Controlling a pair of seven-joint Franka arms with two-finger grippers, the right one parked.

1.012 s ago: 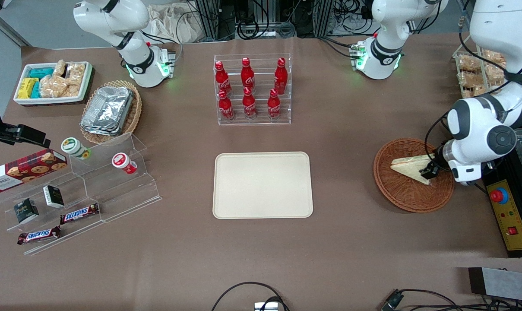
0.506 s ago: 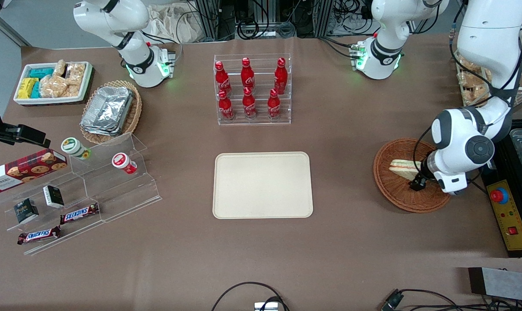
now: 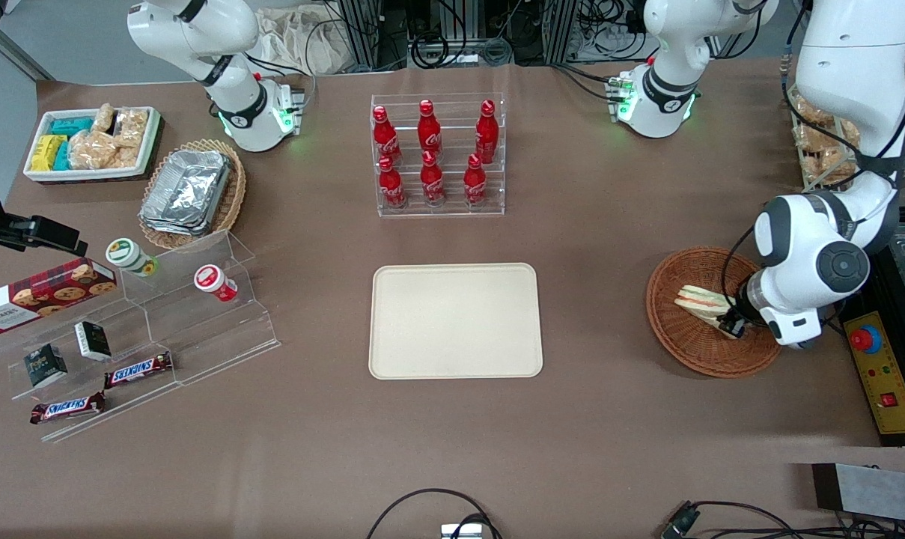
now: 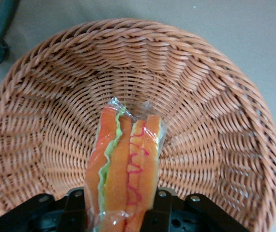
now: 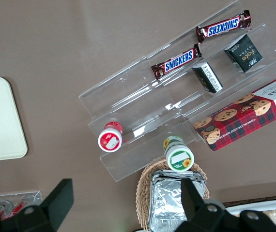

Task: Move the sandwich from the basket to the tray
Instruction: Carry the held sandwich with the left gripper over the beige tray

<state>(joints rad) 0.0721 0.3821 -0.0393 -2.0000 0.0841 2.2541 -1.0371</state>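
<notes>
Front view: the claw (image 3: 732, 323) of the working arm is being held low inside the basket (image 3: 688, 340), at the side of the basket nearest the working arm's end of the tabletop (image 3: 617, 419). The sandwich (image 3: 701, 301) is being gripped at its wide end, with its pointed end directed toward the tray (image 3: 456, 320). The sandwich is lying within the basket rim; whether it is resting on the weave or raised just above it cannot be told. The tray is lying flat on the tabletop, well apart from the basket, nearer the front camera than the rack of red bottles (image 3: 433, 153). An oval basket of foil containers (image 3: 190, 191) and a white bin of snack packets (image 3: 93, 142) are standing toward the parked arm's end.

Left wrist view: the claw (image 4: 121, 212) is being seen closed on the sandwich (image 4: 124, 166), one black finger pressed against each bread face. The cut edge is being presented to the camera, with orange, green and red filling under clear wrap. The basket (image 4: 215, 121) is surrounding the sandwich on all sides.

Right wrist view: a corner of the tray (image 5: 0, 121) is being shown beside a clear stepped stand (image 5: 176, 96) carrying chocolate bars (image 5: 223, 26), small cartons and two capped pots.
</notes>
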